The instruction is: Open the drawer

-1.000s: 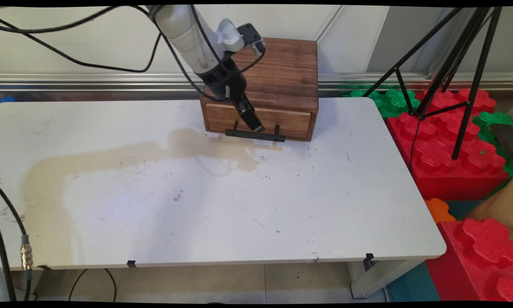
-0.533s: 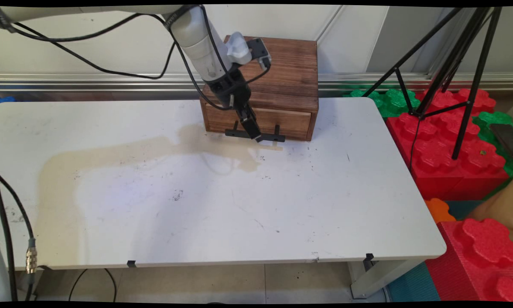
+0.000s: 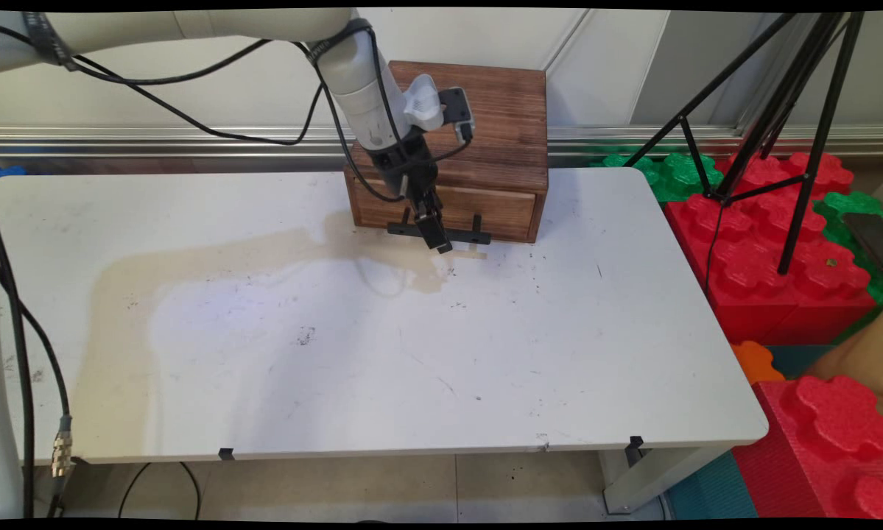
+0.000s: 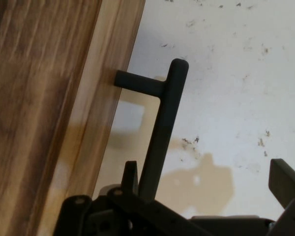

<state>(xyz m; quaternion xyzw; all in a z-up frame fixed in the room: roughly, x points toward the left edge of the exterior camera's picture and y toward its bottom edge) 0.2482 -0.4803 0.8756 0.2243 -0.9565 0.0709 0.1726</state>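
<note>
Drawer box (image 3: 478, 158): one wooden box with a single drawer (image 3: 478, 210) stood at 12 o'clock on the white worktop (image 3: 426, 346), against the far edge. One black bar handle (image 3: 463, 235) ran across the drawer front on two short posts, and the drawer looked closed.

One black hand (image 3: 441, 244) hung at the handle's middle, reaching down from the arm at 11 o'clock. In the hand view the bar (image 4: 162, 128) ran up from between the two fingers: one finger (image 4: 130, 174) sat between the bar and the drawer front, the other (image 4: 285, 182) stood well off on the far side. The hand was spread wide, straddling the bar without clamping it.

One tan shadow of the arm ran from the box toward 9 o'clock and down the left side. One black tripod (image 3: 772, 110) stood at 2 o'clock over red (image 3: 780, 258) and green (image 3: 669, 173) foam blocks.

Compared with a second earlier, the hand had dropped lower on the handle and shifted slightly toward 9 o'clock; the box and drawer had not moved.
</note>
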